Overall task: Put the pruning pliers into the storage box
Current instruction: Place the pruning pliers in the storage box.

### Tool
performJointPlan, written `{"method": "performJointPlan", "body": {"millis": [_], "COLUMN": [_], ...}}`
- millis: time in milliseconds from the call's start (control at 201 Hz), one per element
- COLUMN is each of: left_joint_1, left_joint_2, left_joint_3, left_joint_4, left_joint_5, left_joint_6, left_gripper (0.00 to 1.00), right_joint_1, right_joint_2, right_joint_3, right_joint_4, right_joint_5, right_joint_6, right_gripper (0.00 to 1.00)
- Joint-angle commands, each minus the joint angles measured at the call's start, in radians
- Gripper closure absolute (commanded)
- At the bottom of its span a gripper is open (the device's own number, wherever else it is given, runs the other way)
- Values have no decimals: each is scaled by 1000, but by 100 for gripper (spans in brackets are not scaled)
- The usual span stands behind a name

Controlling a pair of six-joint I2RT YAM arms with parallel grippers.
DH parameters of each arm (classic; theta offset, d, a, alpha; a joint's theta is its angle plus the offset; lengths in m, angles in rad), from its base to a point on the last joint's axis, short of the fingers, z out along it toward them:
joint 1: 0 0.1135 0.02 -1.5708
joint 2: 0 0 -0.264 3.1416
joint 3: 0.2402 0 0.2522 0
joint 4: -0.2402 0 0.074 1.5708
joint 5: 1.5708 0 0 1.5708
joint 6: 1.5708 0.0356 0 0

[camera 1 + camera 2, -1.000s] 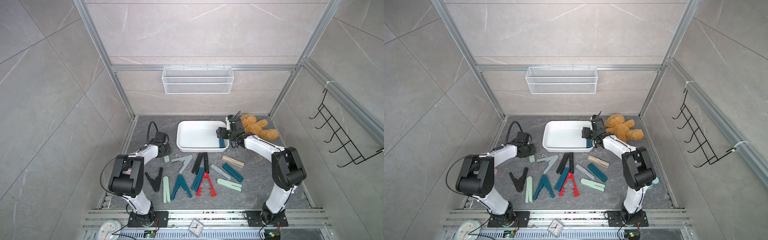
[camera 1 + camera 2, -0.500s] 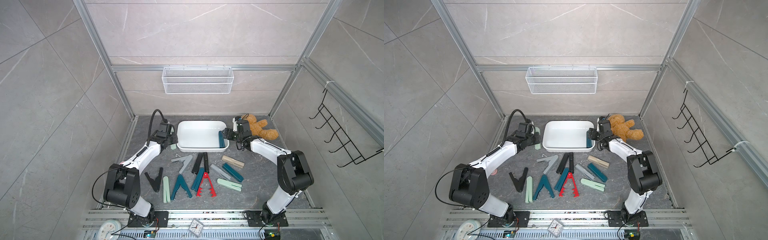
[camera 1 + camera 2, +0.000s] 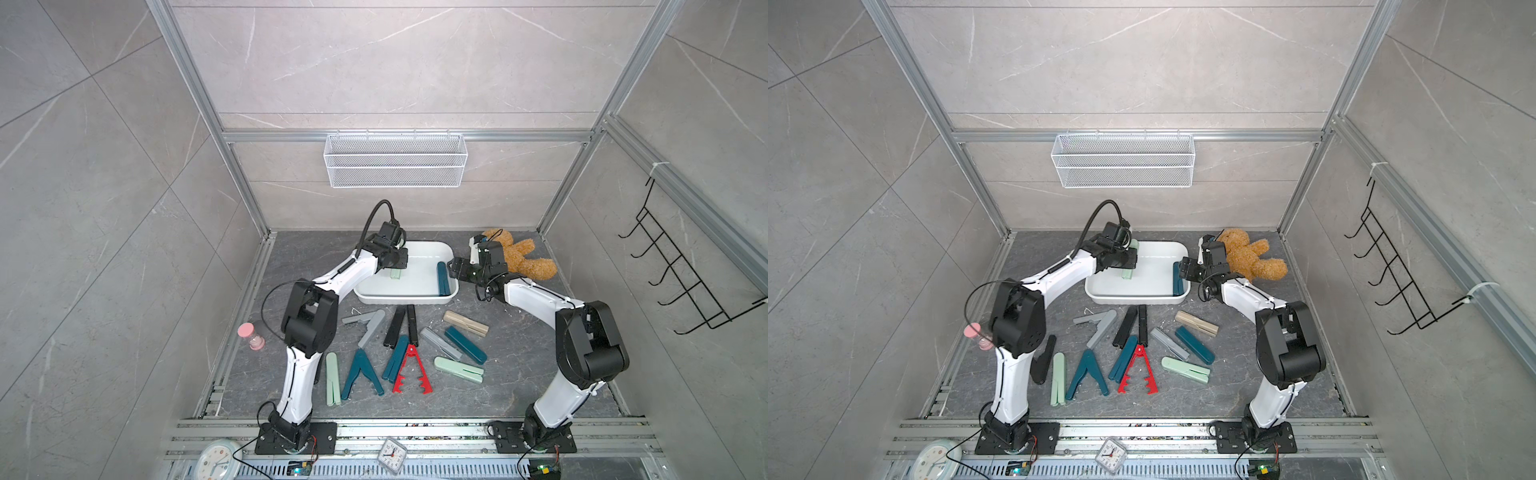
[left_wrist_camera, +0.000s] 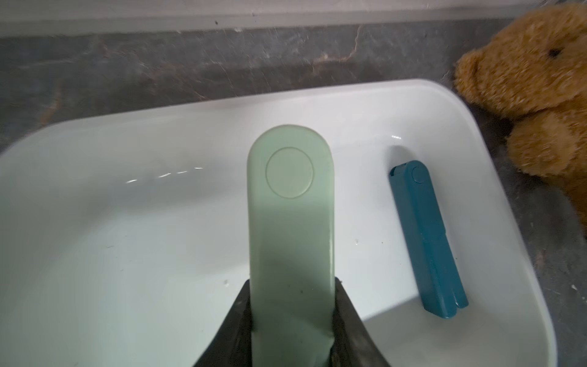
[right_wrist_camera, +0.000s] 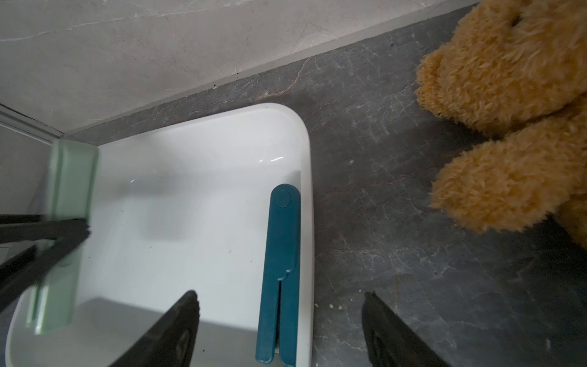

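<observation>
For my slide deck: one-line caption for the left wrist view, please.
Left gripper holds mint green pliers over the storage box, teal pliers inside.

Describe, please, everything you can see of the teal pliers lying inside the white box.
The teal pliers are dark teal and plastic-looking: two arms closed side by side, a slit between them, a round hinge disc at one end. They lie on the storage box floor, close along its wall nearest the teddy bear.
</observation>
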Motion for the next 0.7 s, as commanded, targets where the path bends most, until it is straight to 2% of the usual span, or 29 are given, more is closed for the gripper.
{"method": "performJointPlan", "body": {"millis": [0,189,309,378,453,692], "left_joint_1": [-11,-20,-20,-20,-20,-20], "left_joint_2": [103,281,315,328,337,326], "left_joint_3": [170,342,343,344,344,322], "left_joint_4": [-130,-266,-285,-292,-296,-294], "left_joint_5": [14,-10,-46,-66,-87,-81], "left_joint_6": [40,65,63,65,73,69], "left_gripper": [100,96,81,69,62,57], "right_joint_1": [-4,-5,-5,-5,-4,-4], "right_joint_2": [4,11,14,14,16,16], "right_joint_3": [-13,-9,-4,-1,1,-2], "right_joint_4": [-1,-26,-47,-52,-55,-56], "right_joint_5": [-17,-15,-10,-9,-8,-9], "right_joint_6": [16,15,1,-2,-4,0], "right_gripper": [19,20,20,20,20,20]}}
